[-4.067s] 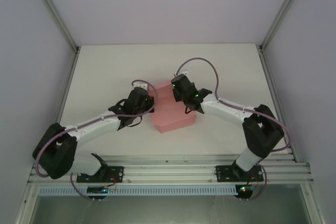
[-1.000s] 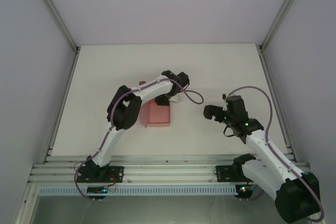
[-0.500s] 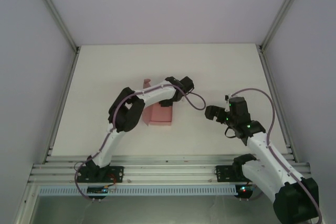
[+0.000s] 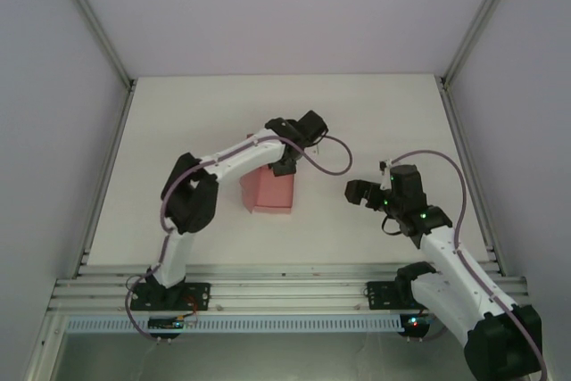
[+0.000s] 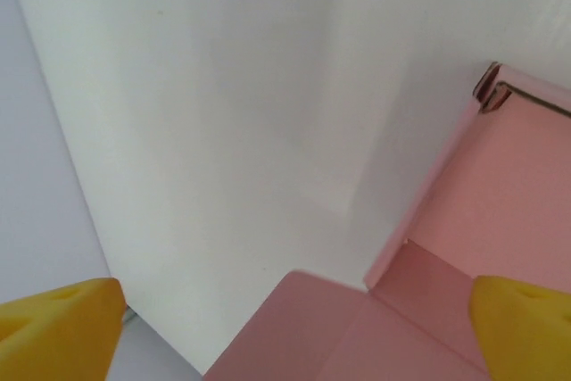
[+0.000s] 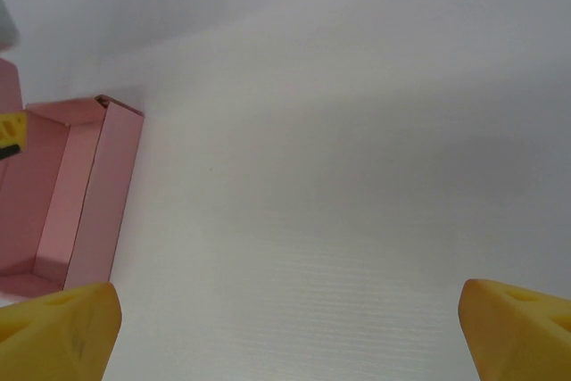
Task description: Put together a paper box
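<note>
One pink paper box [image 4: 270, 192] sits just left of centre in the top view. It rests on the white desk [image 4: 196, 122] as a shallow tray with its walls raised and its top open. The left wrist view shows it at the lower right: a folded wall, a tucked corner and a flat flap along the bottom edge. The right wrist view puts it at the far left edge, open side up.

Your left claw [image 5: 292, 332] has just let go. A few seconds ago it was pressed together right at the box; now its yellow fingers [image 5: 62, 323] stand spread wide, one at each bottom corner of its own view, with nothing between them but the box below. The left arm's elbow has also swung outward, toward the left of the top view. The box has barely shifted through the release.

Your right claw [image 4: 355, 191] hangs well apart to the right of the box. It is spread wider than before and holds nothing.

Nothing grips the box now, so that fold looks finished and appears to hold by itself. Closing still seems to remain, and you will likely need a fresh grasp for it.
</note>
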Controlling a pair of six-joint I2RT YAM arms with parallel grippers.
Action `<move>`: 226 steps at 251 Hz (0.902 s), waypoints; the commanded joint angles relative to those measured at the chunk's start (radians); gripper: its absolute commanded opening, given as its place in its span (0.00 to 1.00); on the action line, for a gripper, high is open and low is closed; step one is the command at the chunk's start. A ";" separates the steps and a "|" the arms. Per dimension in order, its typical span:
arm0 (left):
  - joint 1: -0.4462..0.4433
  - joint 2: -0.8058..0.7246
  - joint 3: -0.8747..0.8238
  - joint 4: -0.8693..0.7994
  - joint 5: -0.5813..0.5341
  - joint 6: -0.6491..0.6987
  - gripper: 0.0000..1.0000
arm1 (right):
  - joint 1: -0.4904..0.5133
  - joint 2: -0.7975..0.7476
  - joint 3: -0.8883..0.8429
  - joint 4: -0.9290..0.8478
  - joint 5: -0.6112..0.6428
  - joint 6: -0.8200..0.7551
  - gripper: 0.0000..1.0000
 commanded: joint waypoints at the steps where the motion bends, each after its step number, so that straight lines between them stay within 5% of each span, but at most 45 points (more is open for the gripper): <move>1: 0.016 -0.155 -0.059 0.074 0.089 -0.091 1.00 | -0.006 0.027 0.040 0.040 -0.047 -0.073 0.99; 25: 0.042 -0.296 -0.145 0.214 0.156 -0.259 1.00 | -0.004 0.103 0.099 0.073 -0.092 -0.152 0.99; 40: 0.064 -0.373 -0.193 0.283 0.104 -0.447 0.99 | 0.002 0.171 0.144 0.089 -0.141 -0.185 0.99; 68: 0.133 -0.484 -0.246 0.218 0.108 -0.838 0.99 | 0.049 0.335 0.262 0.085 -0.191 -0.296 0.99; 104: 0.234 -0.664 -0.460 0.242 0.203 -1.170 1.00 | 0.163 0.582 0.480 -0.002 -0.167 -0.510 0.99; 138: 0.355 -0.859 -0.711 0.368 0.408 -1.279 1.00 | 0.241 0.833 0.723 -0.110 -0.120 -0.624 0.93; 226: 0.447 -1.181 -0.916 0.259 0.299 -1.320 1.00 | 0.365 1.282 1.182 -0.337 -0.082 -0.735 0.77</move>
